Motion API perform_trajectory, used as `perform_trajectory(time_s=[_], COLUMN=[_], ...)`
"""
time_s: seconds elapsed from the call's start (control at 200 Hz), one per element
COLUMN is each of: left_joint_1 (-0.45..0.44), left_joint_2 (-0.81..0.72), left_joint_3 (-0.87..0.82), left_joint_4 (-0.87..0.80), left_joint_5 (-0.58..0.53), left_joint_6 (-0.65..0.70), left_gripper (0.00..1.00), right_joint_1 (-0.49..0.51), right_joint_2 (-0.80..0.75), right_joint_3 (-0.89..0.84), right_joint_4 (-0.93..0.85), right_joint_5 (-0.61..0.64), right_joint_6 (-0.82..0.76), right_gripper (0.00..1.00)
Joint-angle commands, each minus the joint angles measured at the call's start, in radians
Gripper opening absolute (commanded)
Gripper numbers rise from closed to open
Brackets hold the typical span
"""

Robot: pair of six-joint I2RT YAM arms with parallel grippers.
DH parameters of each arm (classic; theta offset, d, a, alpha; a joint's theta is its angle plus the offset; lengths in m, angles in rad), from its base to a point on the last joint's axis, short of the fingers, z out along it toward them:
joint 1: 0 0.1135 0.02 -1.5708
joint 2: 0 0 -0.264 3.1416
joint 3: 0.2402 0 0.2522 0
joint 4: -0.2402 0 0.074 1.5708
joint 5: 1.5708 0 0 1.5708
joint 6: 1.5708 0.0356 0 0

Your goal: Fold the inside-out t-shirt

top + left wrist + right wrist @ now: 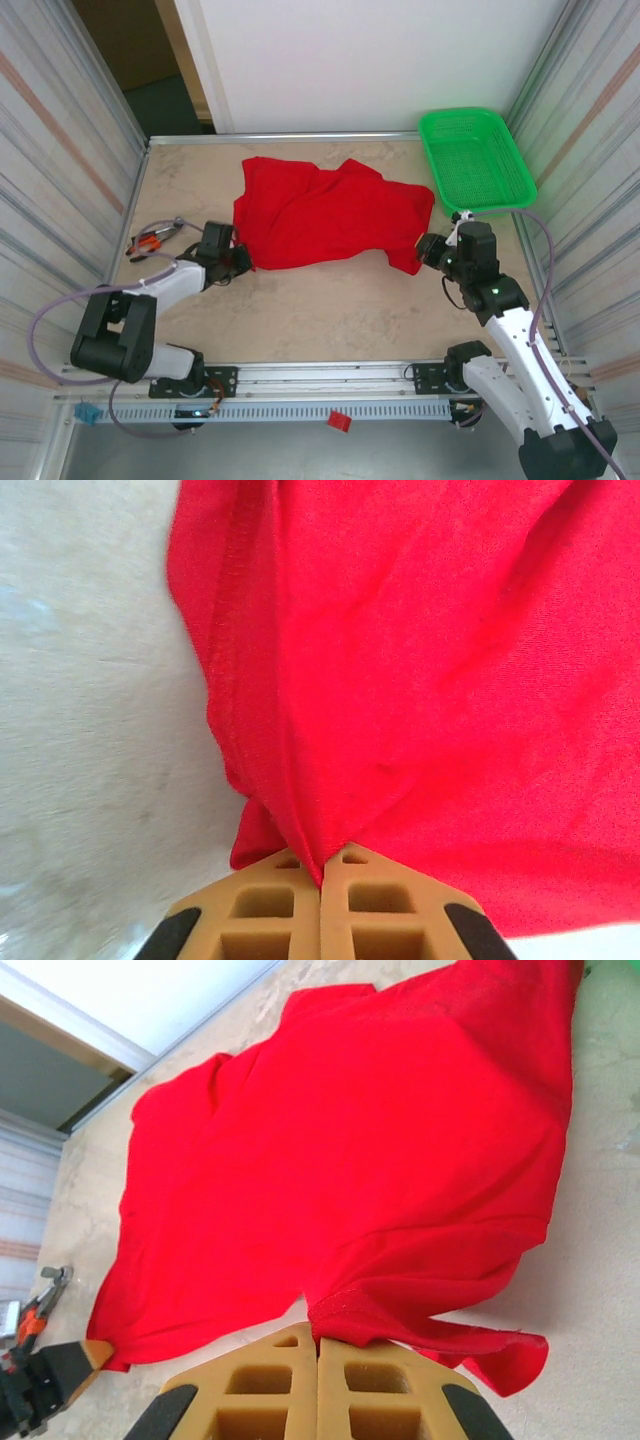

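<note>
Off to the outer side of the left pincer, near the wall, a small tool with orange handles lies on the table, apart from the work. The left pincer itself is pressed together on the near left corner of the inside-out t-shirt. Its wrist view shows the tan fingers meeting with a fold of hemmed red cloth nipped between them. From that pinch the shirt spreads away and to the right, rumpled but mostly flat across the far middle of the table, with a plain red face up and no lettering visible. At the opposite near corner the right pincer is likewise clamped on the cloth, a bunched edge caught between its tips. Holding both near corners at once looks meant to let the arms tension the fabric and move that edge together, so a fold lands straight. Just beyond the right pincer, a green mesh basket sits at the table's far right corner, close to the shirt but apparently playing no part.
</note>
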Motion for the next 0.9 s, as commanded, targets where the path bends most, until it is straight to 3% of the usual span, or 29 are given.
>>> perform_trajectory(time_s=[0.0, 0.145, 0.22, 0.281, 0.521, 0.646, 0.787, 0.892], left_joint_1=[0.054, 0.168, 0.226, 0.260, 0.271, 0.169, -0.040, -0.161], left_joint_2=[-0.120, -0.218, -0.236, -0.248, -0.283, -0.341, -0.376, -0.354], left_joint_3=[0.057, 0.110, 0.124, 0.121, 0.086, 0.011, -0.103, -0.140], left_joint_4=[-0.151, -0.302, -0.348, -0.360, -0.375, -0.350, -0.245, -0.177], left_joint_5=[0.007, 0.059, 0.081, 0.097, 0.175, 0.133, -0.019, -0.133], left_joint_6=[0.076, 0.176, 0.210, 0.224, 0.201, 0.121, 0.010, -0.001], left_gripper=[0.00, 0.00, 0.21, 0.25, 0.32, 0.36, 0.40, 0.40], right_joint_1=[-0.048, -0.109, -0.116, -0.119, -0.120, -0.120, -0.120, -0.120], right_joint_2=[-0.017, -0.008, -0.002, 0.000, -0.025, -0.041, -0.046, -0.045], right_joint_3=[0.048, 0.057, 0.060, 0.058, 0.033, 0.023, 0.010, 0.010], right_joint_4=[-0.021, -0.031, -0.042, -0.048, -0.060, -0.069, -0.069, -0.069], right_joint_5=[0.022, 0.009, 0.018, 0.018, 0.000, -0.001, -0.006, -0.009], right_joint_6=[-0.035, -0.028, -0.024, -0.022, -0.018, -0.022, -0.020, -0.020], right_gripper=[0.00, 0.00, 0.00, 0.00, 0.00, 0.00, 0.00, 0.00])
